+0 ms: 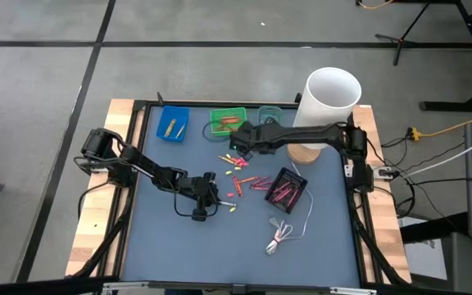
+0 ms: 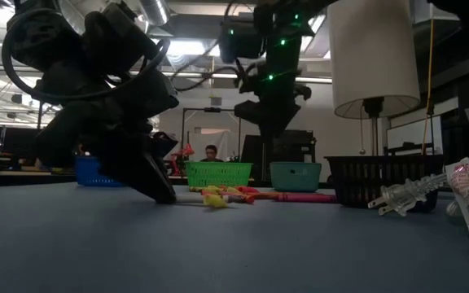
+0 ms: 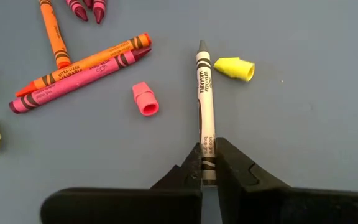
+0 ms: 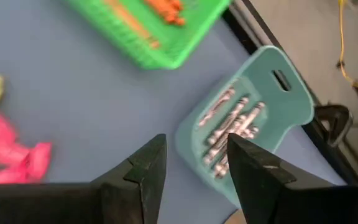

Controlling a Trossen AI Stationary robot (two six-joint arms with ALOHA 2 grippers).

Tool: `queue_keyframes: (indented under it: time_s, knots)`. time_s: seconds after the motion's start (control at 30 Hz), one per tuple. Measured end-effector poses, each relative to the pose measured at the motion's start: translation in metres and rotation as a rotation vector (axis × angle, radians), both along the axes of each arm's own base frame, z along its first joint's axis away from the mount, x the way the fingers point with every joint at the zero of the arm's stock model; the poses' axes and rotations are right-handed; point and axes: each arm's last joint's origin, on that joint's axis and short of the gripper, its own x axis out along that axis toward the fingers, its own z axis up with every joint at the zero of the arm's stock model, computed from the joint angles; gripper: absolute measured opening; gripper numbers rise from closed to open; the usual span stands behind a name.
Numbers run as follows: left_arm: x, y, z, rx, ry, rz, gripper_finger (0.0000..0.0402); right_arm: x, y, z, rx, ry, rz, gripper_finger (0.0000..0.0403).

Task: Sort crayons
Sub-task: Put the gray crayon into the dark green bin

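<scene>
Loose crayons [image 1: 244, 176] in pink, red, orange and yellow lie on the blue mat, with small pink and yellow eraser caps among them. My left gripper [image 3: 209, 177] is down at the mat, left of that scatter, shut on a white-wrapped crayon [image 3: 205, 93] with a grey tip. My right gripper [image 4: 194, 168] hangs open, touching nothing, above the teal tray [image 4: 272, 81], which holds several grey crayons. Orange crayons lie in the green tray [image 1: 228, 121]. My left gripper pinches the white-wrapped crayon near its blunt end [image 3: 208, 155] between its two fingertips. The fingers slant down from the table's left side and run along the crayon. The crayon lies flat on the mat, its grey tip [image 3: 202, 46] pointing away from the gripper.
Blue tray [image 1: 173, 123], green and teal trays stand along the far edge; a black tray [image 1: 285, 187] with dark red crayons sits right of the scatter. A white cylinder [image 1: 332, 94] stands at the far right. A coiled white cable [image 1: 281, 233] lies near the front.
</scene>
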Motion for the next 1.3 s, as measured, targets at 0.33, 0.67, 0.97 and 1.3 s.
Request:
queue_keyframes:
  time_s: [0.33, 0.67, 0.97, 1.3]
  knots:
    - [-0.003, 0.001, 0.017, -0.002, -0.042, 0.007, 0.0006, -0.016, 0.076, 0.032, 0.000, 0.023, 0.196, 0.0168]
    - [0.000, 0.017, 0.040, 0.022, -0.162, 0.097, 0.0006, -0.052, 0.145, 0.060, -0.006, 0.091, 0.397, 0.0168]
    - [0.012, 0.058, 0.057, 0.031, -0.364, 0.264, 0.0006, -0.065, 0.181, 0.062, -0.016, 0.113, 0.505, 0.0168]
    - [0.015, 0.105, 0.087, -0.048, -0.692, 0.470, 0.0006, -0.069, 0.199, 0.062, -0.013, 0.084, 0.558, 0.0168]
